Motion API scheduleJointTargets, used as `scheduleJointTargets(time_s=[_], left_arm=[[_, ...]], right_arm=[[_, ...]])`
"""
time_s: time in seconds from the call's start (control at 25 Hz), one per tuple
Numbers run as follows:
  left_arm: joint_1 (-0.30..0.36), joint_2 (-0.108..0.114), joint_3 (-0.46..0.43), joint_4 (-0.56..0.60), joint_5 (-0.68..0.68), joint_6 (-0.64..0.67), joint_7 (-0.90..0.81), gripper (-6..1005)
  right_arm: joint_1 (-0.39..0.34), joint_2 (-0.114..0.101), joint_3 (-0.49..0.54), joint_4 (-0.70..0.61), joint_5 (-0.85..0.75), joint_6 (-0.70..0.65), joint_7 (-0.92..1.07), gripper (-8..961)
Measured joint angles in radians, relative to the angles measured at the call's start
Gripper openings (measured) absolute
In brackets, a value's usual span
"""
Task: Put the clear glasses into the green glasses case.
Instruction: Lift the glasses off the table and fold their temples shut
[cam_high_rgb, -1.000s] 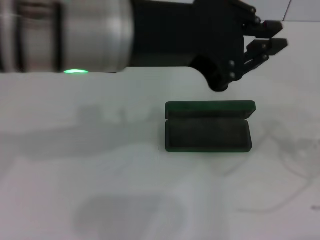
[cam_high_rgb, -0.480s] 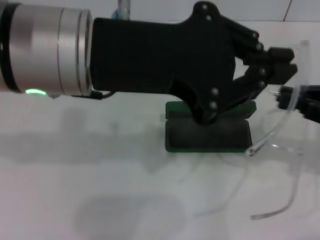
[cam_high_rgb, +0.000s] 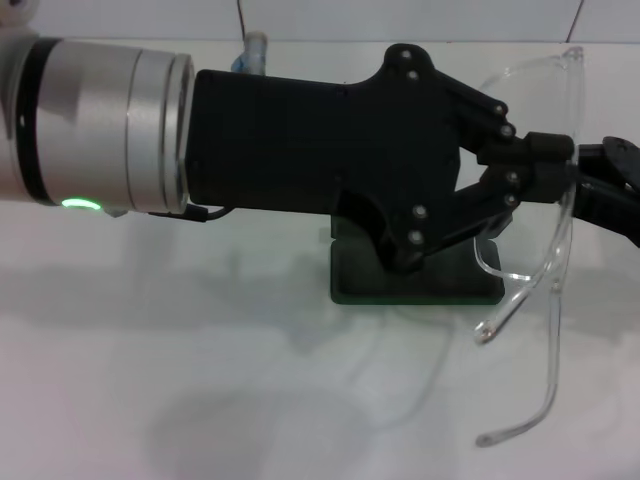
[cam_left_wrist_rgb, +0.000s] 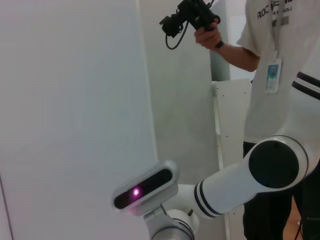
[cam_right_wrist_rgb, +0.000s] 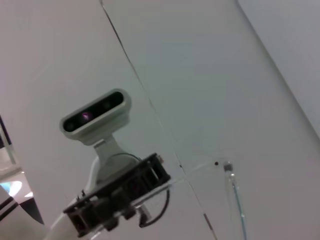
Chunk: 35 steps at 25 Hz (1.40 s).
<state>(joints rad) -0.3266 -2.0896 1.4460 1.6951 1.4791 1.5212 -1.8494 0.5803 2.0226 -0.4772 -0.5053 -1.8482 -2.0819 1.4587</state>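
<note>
Clear glasses (cam_high_rgb: 545, 180) upright, temples downward.

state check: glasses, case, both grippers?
clear glasses: lifted off the table, temples unfolded and hanging down, held between both grippers.
green glasses case: on the table, partly hidden behind the left gripper.
left gripper: shut on the glasses.
right gripper: at the glasses, mostly out of frame.

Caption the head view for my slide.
Both grippers, left and right, hold the clear glasses aloft above the open green glasses case.
</note>
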Motion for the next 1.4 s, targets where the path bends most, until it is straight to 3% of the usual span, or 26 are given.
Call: scheduleJointTargets(time_s=[0.72, 1.4], left_arm=[[-0.001, 0.000, -0.058, -0.008, -0.036, 0.000, 0.022, 79], [-0.036, 0.000, -0.027, -0.107, -0.033, 0.002, 0.023, 78]], right_arm=[[-0.016, -0.002, -0.116, 0.006, 0.039, 0.024, 0.000, 114], [0.023, 0.004, -0.149, 0.013, 0.076, 0.043, -0.011, 115]])
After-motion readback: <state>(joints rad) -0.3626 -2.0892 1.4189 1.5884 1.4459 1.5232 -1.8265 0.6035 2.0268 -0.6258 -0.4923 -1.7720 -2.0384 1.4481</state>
